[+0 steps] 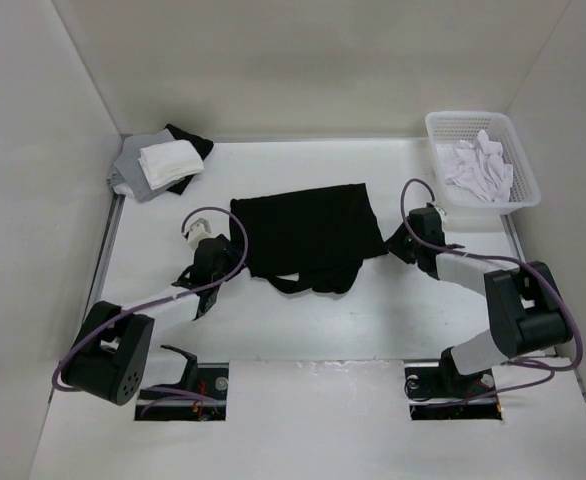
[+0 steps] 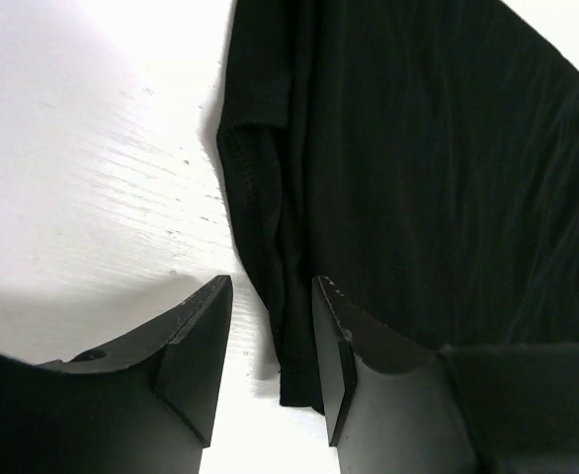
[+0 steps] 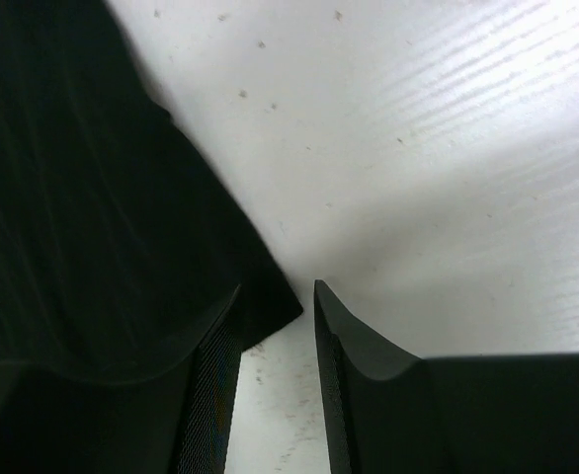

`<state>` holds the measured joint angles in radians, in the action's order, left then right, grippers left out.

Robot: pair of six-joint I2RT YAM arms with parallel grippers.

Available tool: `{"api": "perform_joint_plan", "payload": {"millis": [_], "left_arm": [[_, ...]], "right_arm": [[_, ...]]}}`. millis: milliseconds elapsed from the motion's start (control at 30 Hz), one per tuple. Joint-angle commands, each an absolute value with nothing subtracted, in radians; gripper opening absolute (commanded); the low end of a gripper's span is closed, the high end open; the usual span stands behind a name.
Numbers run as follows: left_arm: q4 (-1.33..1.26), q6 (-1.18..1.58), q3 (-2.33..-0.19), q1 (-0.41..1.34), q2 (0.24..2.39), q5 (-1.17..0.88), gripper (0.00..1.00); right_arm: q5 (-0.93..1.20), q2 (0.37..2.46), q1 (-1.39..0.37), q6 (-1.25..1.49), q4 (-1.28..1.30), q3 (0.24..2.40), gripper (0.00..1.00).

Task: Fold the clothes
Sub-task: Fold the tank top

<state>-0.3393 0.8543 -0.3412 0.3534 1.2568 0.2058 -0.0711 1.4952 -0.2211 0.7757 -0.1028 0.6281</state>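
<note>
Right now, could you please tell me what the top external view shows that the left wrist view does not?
Only top external: the white basket of white cloth, the cloth pile, the right gripper. Only left wrist: the stitched edge of the black tank top, lying between the open jaws. Both: the tank top, the left gripper, the white table.

Basket (image 1: 473, 115), cloth pile (image 1: 158, 162) block far corners; near table (image 1: 373, 320) seemingly passable.

tank top (image 1: 308, 235): plain black | table (image 1: 323, 320): white | basket (image 1: 468, 114): white | cloth pile (image 1: 163, 160): grey, white, black
</note>
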Motion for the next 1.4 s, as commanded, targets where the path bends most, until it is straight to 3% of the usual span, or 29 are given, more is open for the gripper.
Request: {"api": "perform_joint_plan", "payload": {"millis": [0, 333, 433, 600, 800, 933, 1200, 1367], "left_arm": [[-0.451, 0.884, -0.37, 0.341, 1.285, 0.152, 0.37], [-0.508, 0.949, -0.448, 0.355, 1.462, 0.074, 0.36], [-0.564, 0.991, -0.43, 0.331, 1.488, 0.063, 0.11], [-0.557, 1.005, -0.371, 0.196, 1.411, 0.08, 0.02], [-0.555, 1.008, -0.344, 0.133, 1.37, 0.084, 0.11], [-0.557, 1.006, -0.359, 0.149, 1.377, 0.071, 0.22], [-0.555, 0.996, -0.328, 0.151, 1.321, 0.069, 0.22], [-0.551, 0.991, -0.319, 0.159, 1.289, 0.069, 0.23]], "right_arm": [[-0.066, 1.5, -0.219, 0.779, -0.088, 0.706, 0.39], [-0.078, 1.54, -0.222, 0.77, 0.078, 0.807, 0.35], [-0.077, 1.528, -0.245, 0.785, 0.06, 0.79, 0.31], [-0.086, 1.464, -0.306, 0.802, 0.037, 0.738, 0.31], [-0.083, 1.414, -0.314, 0.808, 0.034, 0.69, 0.44], [-0.051, 1.45, -0.361, 0.804, 0.011, 0.699, 0.44], [-0.015, 1.523, -0.389, 0.81, -0.04, 0.687, 0.43], [0.006, 1.569, -0.412, 0.816, -0.041, 0.689, 0.34]]}}
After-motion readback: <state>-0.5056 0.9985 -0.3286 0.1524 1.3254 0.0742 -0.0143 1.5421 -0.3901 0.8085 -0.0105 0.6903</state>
